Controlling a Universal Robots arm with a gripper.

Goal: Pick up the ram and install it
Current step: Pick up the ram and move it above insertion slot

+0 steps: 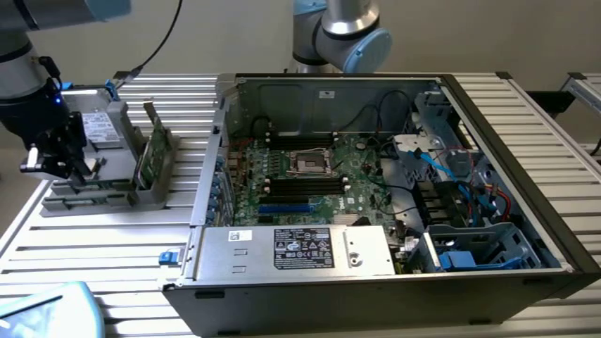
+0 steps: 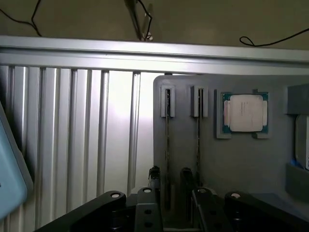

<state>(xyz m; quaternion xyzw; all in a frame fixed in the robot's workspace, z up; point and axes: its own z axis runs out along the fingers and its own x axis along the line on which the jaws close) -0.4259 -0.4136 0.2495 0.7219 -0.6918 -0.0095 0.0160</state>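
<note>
Two thin ram sticks stand on edge in slots of a grey holder, seen from above in the wrist view. My gripper is open just above that holder. One ram stick runs into the gap between my two dark fingertips. The other stick lies just outside that gap. In the exterior view my gripper hangs over the grey holder on the exterior view's left, beside the open computer case. Nothing is held.
A broader green card stands upright in the holder, and a processor chip lies in a pocket of it. The motherboard with long black slots lies inside the case. A second arm's base stands behind the case.
</note>
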